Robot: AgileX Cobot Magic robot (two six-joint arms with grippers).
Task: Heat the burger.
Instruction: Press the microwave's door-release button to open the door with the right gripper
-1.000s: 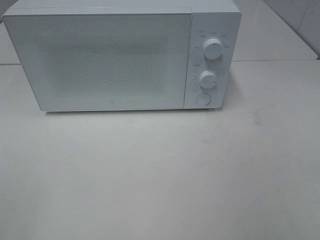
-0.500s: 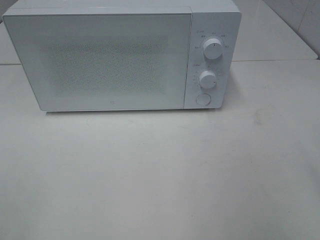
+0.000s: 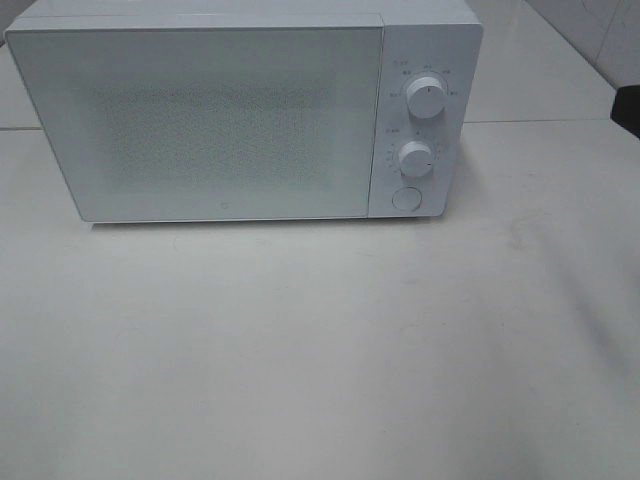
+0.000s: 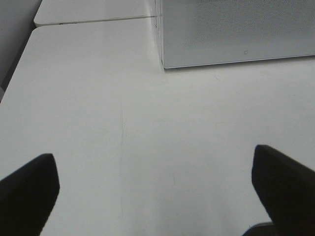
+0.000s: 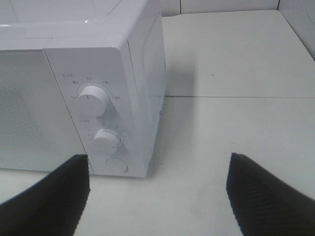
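The burger is out of view in every frame. A white microwave stands at the back of the table with its door closed. It has two knobs and a round button on its right panel. My left gripper is open and empty, raised above the table and facing the microwave's left corner. My right gripper is open and empty, to the right of the microwave and facing its control panel. A dark piece of the right arm shows at the right edge of the exterior view.
The white table stretches in front of the microwave. A seam between table sections runs behind it. A tiled wall rises at the far right.
A dark piece of the right arm has come into the exterior view at the right edge. The microwave has not moved and its door stays closed.
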